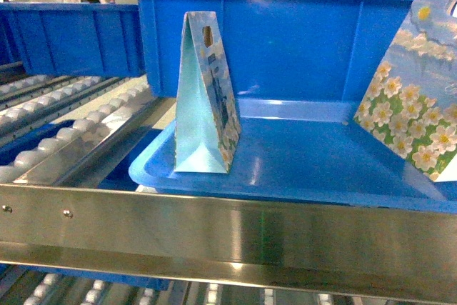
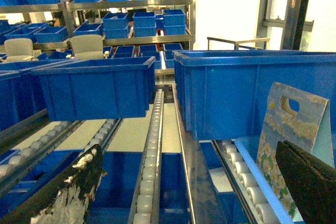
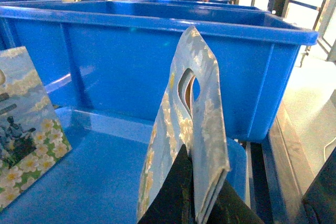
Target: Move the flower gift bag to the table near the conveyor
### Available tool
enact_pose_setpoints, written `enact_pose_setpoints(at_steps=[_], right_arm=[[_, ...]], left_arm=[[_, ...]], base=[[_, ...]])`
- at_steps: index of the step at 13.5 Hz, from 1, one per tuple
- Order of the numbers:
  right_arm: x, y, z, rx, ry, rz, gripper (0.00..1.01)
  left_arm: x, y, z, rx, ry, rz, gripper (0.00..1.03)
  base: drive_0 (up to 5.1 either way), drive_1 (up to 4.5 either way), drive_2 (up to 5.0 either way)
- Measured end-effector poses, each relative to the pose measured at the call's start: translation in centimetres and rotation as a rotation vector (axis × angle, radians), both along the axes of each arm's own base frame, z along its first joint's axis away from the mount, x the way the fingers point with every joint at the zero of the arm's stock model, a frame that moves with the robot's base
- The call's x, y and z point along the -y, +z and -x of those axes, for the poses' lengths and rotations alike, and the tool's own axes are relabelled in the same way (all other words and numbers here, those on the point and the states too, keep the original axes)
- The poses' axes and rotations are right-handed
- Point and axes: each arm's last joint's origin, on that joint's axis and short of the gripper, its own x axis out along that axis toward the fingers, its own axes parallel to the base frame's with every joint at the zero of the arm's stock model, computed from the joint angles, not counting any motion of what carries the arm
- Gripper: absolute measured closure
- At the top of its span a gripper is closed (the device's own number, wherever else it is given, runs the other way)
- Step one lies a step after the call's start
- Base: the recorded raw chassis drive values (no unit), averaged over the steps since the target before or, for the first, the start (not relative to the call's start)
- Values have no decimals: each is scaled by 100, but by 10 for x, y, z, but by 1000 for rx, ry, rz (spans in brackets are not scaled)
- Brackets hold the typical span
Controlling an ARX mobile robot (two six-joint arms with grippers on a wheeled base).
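Note:
Two flower gift bags are in a shallow blue tray (image 1: 321, 155) on the conveyor (image 1: 78, 126). One flower gift bag (image 1: 421, 105) leans tilted at the right edge of the head view. In the right wrist view my right gripper (image 3: 202, 179) is shut on this bag (image 3: 197, 108), pinching its side edge below the handle hole. The other bag (image 1: 207, 98) stands upright at the tray's left. My left gripper (image 2: 188, 148) is open over a roller track (image 2: 149, 156), and its right finger (image 2: 310, 182) is just in front of that upright bag (image 2: 286, 140). The table is out of view.
A deep blue bin (image 1: 285, 41) stands right behind the tray. A steel rail (image 1: 228, 230) crosses in front of it. More blue bins (image 2: 94, 90) sit on neighbouring roller lanes and on the shelves behind. Rack uprights (image 2: 302, 19) stand at the right.

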Motion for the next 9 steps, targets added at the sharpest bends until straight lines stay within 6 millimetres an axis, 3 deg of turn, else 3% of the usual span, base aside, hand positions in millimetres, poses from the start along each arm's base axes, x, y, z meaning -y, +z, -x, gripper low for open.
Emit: enact_pose_setpoints(at_steps=[5,9], right_arm=[[20,46,38,177,-77,-3,99],[44,62,85,269,-152,1,99]], left_arm=[[0,0,0,0,0,0,5],[0,0,0,0,0,0,5]], base=[[0,0,0],[0,0,0]])
